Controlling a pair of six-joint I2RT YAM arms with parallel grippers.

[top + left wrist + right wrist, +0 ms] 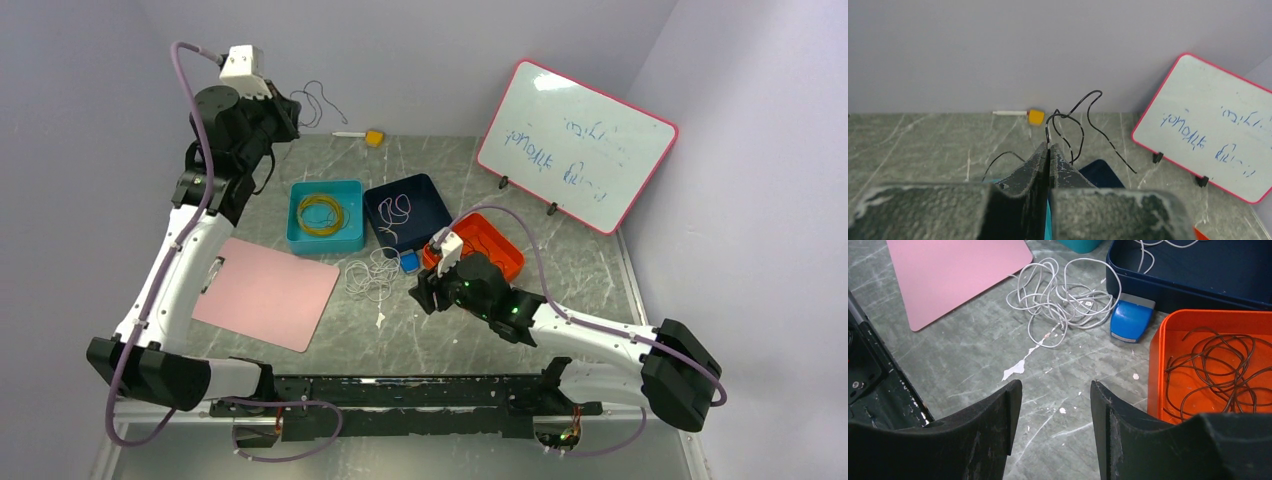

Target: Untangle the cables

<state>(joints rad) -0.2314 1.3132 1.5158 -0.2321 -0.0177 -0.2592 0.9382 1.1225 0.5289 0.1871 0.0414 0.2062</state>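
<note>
My left gripper [1049,146] is raised high at the back left [292,112] and is shut on a thin dark cable [1083,112], which loops up from the fingertips and hangs in the air [318,100]. A tangle of white cable [1063,292] lies on the table beside a pink mat; it also shows in the top view [372,275]. My right gripper [1055,385] is open and empty, low over the table just near of that tangle [418,292]. A dark brown-red cable [1220,367] lies coiled in the orange tray [1154,362].
A teal tray [300,240] holds a yellow coil [320,212]. A navy tray [440,215] holds white cable. A small blue block [1130,320] sits by the trays. A pink mat [265,292] lies at left. A whiteboard [575,145] leans at back right. A yellow-tipped marker [362,136] lies by the back wall.
</note>
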